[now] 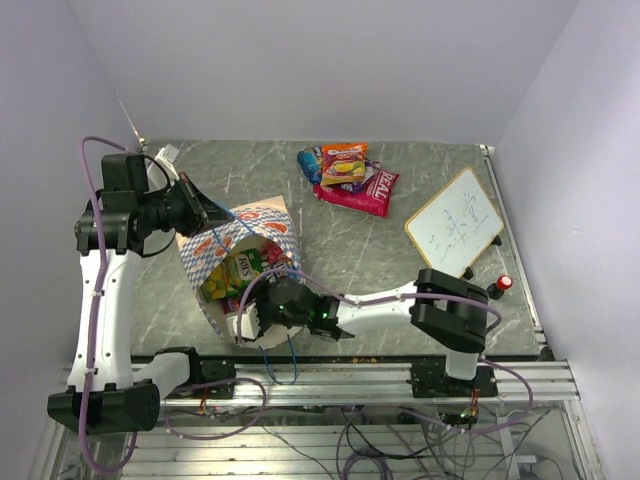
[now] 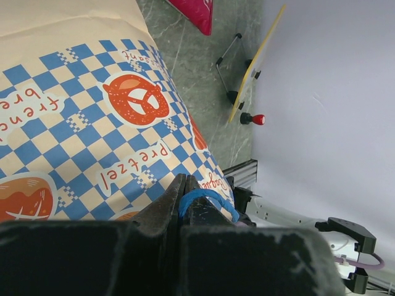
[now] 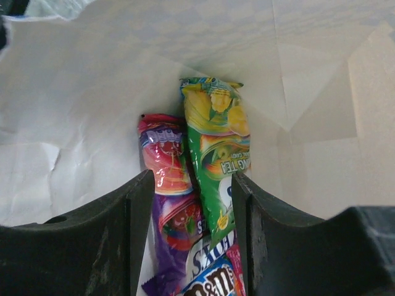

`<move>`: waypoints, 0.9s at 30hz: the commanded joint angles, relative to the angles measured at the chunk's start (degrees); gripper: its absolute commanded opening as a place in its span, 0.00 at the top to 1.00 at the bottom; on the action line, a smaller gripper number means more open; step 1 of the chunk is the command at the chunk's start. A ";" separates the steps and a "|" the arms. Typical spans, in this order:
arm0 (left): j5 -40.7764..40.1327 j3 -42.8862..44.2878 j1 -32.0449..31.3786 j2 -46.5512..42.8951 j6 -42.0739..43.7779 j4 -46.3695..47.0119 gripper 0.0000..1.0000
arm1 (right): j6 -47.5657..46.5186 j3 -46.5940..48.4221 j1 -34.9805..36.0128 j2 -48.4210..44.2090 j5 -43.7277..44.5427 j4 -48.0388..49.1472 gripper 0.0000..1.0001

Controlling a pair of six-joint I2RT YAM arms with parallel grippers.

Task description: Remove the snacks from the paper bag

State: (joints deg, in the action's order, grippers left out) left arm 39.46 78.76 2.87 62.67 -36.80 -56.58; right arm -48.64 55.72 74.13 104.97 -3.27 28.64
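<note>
The cream paper bag (image 1: 240,232) with a blue checkered band lies on its side, mouth toward the near edge. My left gripper (image 1: 193,207) is shut on its blue cord handle (image 2: 205,196), against the bag's printed wall (image 2: 92,111). My right gripper (image 1: 262,312) is open at the bag's mouth. In the right wrist view its jaws (image 3: 192,182) stand either side of a green packet (image 3: 216,154) and a purple-pink packet (image 3: 165,185), with a blue packet (image 3: 213,285) nearer. Several snacks (image 1: 343,165) and the crimson bag (image 1: 368,190) lie on the far table.
A small whiteboard (image 1: 455,220) stands at the right, with a red knob (image 1: 504,283) near it. Both also show in the left wrist view, the whiteboard (image 2: 256,65) above the knob (image 2: 258,119). A metal rail (image 1: 400,375) runs along the near edge.
</note>
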 commanded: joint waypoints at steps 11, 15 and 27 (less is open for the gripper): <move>0.35 1.72 0.49 -0.29 1.97 -0.63 0.93 | -3.12 8.76 -1.20 9.34 2.85 3.65 0.50; 1.17 0.71 0.50 -0.93 0.94 -0.10 0.93 | -3.53 9.68 -1.50 11.81 2.49 3.39 0.48; 2.32 -0.02 0.54 -1.77 1.31 -0.46 0.93 | -3.12 14.75 -2.93 18.95 7.09 4.90 0.48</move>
State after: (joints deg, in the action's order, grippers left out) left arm 40.38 78.46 2.87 61.71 -35.86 -56.90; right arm -51.68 68.38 72.16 121.82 2.02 31.97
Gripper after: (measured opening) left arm 0.077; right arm 0.521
